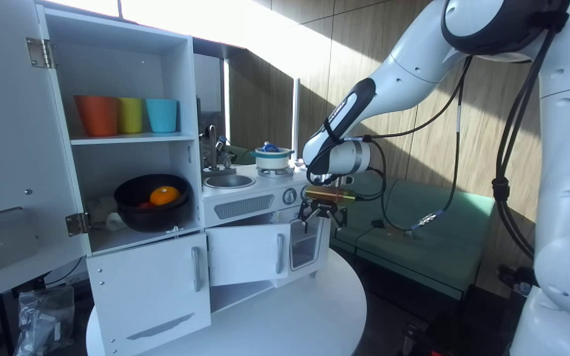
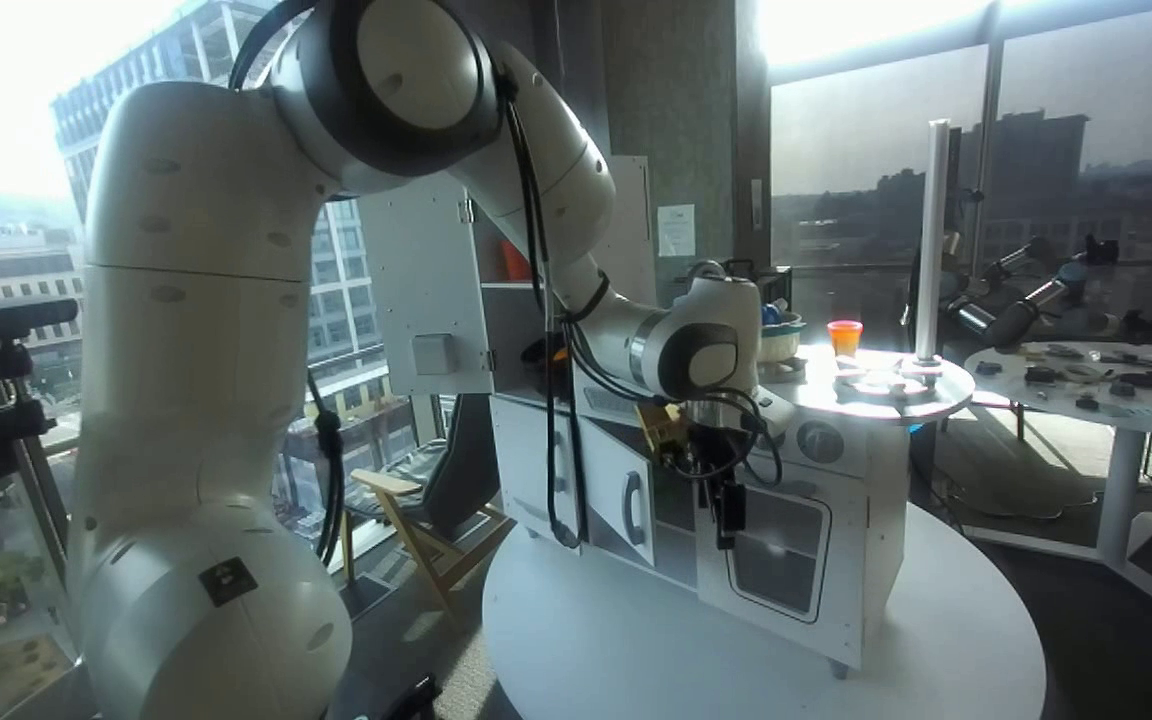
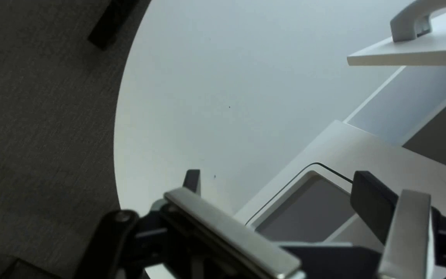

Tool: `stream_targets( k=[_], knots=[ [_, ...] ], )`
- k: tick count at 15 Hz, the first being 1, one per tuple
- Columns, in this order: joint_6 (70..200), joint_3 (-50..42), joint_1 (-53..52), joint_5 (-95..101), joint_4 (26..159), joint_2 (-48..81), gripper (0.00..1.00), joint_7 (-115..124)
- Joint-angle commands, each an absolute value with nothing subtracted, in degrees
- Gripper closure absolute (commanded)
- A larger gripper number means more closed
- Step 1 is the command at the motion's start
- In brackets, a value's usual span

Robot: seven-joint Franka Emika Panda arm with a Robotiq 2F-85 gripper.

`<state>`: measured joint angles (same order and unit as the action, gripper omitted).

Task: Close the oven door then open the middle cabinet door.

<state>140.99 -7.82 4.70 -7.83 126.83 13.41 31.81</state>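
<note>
White table [image 1: 322, 309], middle cabinet door [image 1: 246, 254] ajar, hand [image 1: 322, 225] spread

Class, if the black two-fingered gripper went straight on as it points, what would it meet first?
Pointing downward, the gripper would probably meet the round white tabletop; depth is unclear, so it might brush the white, dark-windowed rectangular oven door first.

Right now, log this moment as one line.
oven door: appears closed; middle cabinet door: ajar; claw: open, empty, near oven door

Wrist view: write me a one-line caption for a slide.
Open Robotiq gripper near the windowed toy oven door, with the middle cabinet door ajar and a round white table below.
</note>
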Motion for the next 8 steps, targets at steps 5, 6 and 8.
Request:
stream_targets(
  k=[5,6,8],
  knots=[
    [156.9,-2.1,5.3,-18.9,127.9,15.3,0.0,15.8],
    [156.1,-0.4,5.8,-20.9,127.9,15.3,0.0,12.2],
    [155.6,2.2,5.8,-23.4,129.1,14.9,0.0,5.8]
  ],
)
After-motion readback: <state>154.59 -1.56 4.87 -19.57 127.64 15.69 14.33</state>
